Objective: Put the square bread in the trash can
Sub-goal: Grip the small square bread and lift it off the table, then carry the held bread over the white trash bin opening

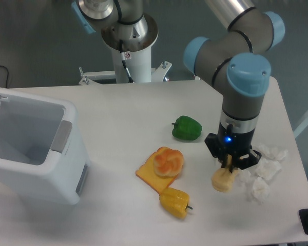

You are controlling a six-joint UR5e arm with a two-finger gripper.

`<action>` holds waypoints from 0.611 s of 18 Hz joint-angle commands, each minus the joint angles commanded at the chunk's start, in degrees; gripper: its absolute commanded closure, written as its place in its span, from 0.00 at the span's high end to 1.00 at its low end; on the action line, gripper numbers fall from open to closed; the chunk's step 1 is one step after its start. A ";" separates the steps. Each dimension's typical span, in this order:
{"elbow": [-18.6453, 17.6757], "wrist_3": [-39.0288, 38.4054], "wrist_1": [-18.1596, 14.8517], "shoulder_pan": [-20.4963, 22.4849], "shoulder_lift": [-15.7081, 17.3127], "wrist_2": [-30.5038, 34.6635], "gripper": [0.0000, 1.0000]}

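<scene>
Camera view: fingers (pixel 229 165) pinched tight on the square bread (pixel 223 180), held above the table (pixel 118 113).

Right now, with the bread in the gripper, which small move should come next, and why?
Probably carry it further left, toward the trash can. The gripper is shut on the square bread, at the table's right side, while the open can stands at the far left, with the bun and peppers between them.
</scene>
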 joint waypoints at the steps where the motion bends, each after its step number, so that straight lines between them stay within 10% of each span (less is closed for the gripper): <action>1: -0.52 -1.49 0.00 -0.17 0.70 -0.89 0.26; 11: -5.01 -19.25 0.00 -8.43 9.40 -8.01 0.27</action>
